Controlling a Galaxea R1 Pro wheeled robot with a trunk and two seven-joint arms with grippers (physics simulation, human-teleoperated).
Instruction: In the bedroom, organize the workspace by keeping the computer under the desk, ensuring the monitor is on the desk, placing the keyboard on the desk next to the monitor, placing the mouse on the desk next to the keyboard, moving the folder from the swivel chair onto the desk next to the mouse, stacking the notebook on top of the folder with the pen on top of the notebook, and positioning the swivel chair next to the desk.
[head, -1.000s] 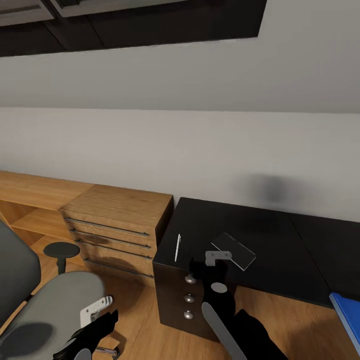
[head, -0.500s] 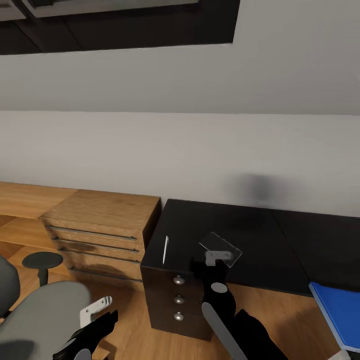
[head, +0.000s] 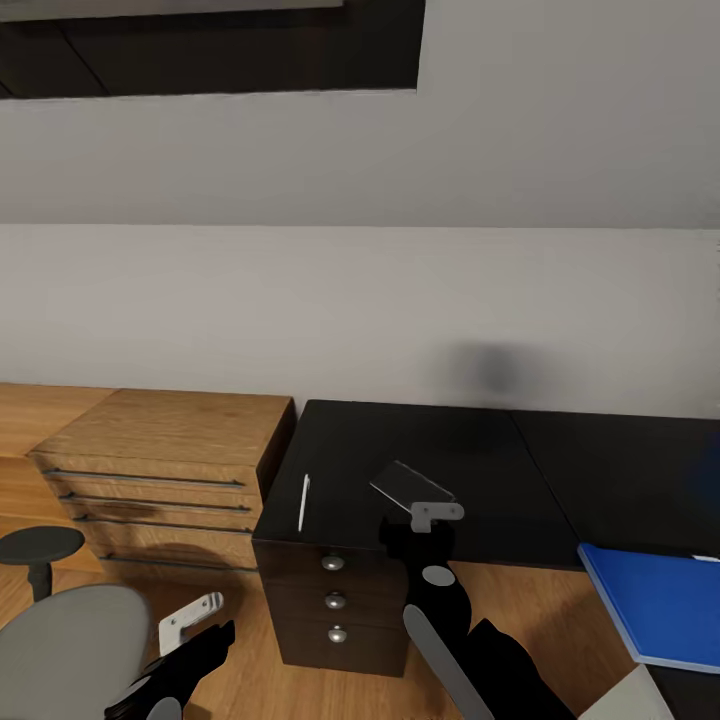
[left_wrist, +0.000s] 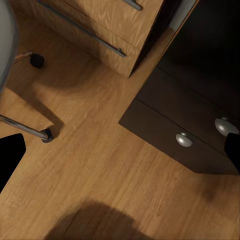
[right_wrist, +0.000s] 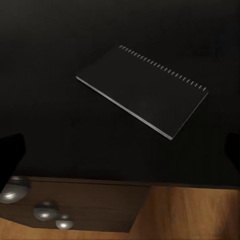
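Note:
The glossy black desk has three knobbed drawers at its left end. On its top lie the thin white pen and the small dark notebook, spiral-edged in the right wrist view. My right gripper hovers open just in front of and above the notebook, and nothing is between its fingers. The blue folder lies flat at the right. The swivel chair's grey seat and black armrest are at lower left. My left gripper hangs open over the floor.
A low light-wood dresser stands against the desk's left end. A chair leg with a caster rests on the wood floor near the desk drawers. A pale grey corner shows at bottom right.
The head view has swung right, so desk, dresser and chair have slid left in the picture and more of the blue folder shows. Both grippers keep their places in the picture.

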